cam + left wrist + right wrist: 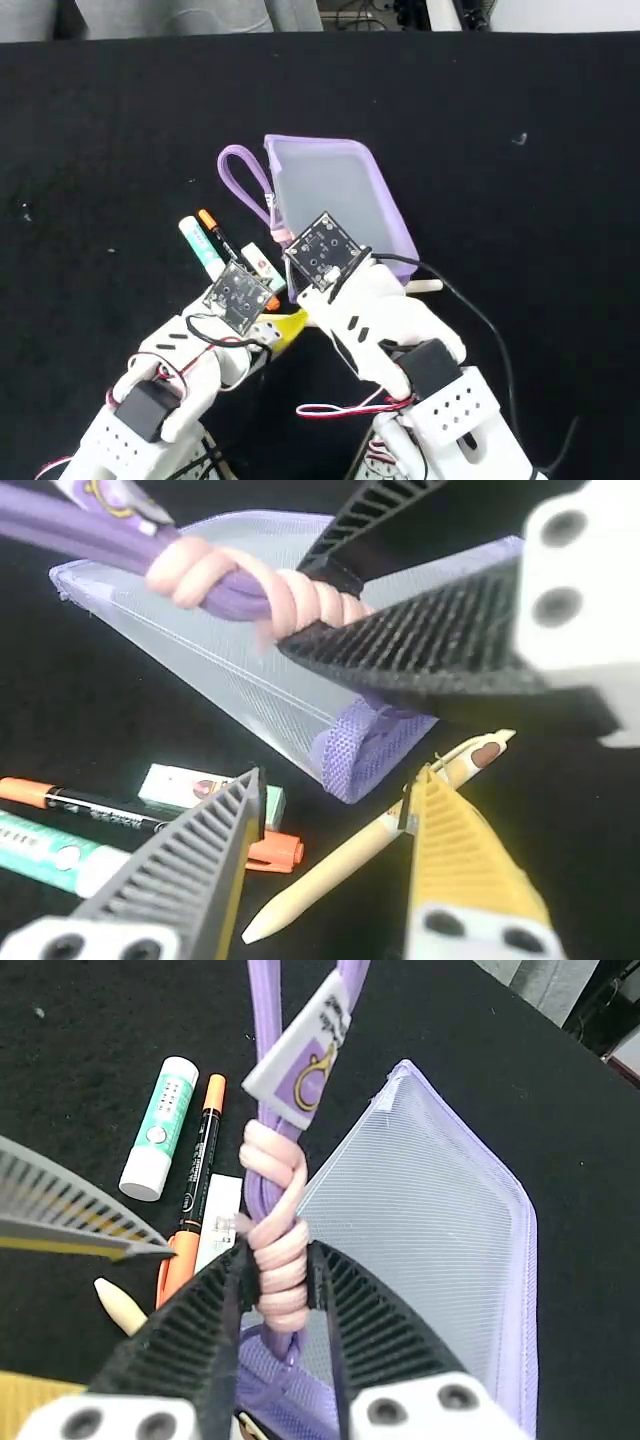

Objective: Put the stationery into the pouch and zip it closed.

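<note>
Left wrist view shows the left gripper (338, 780) partly open and empty, poised over the cream pen (340, 865). The pen lies just near of the pouch (230, 680), slanting across the gap between the jaws. The right gripper (278, 1255) is clamped on the pouch's pink coiled pull (270, 1175).

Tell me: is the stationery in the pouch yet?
Out: the marker, glue stick, eraser and pen lie on the table beside the pouch.

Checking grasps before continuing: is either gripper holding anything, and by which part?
Right gripper holds the pouch by its pink coil; left gripper holds nothing.
</note>
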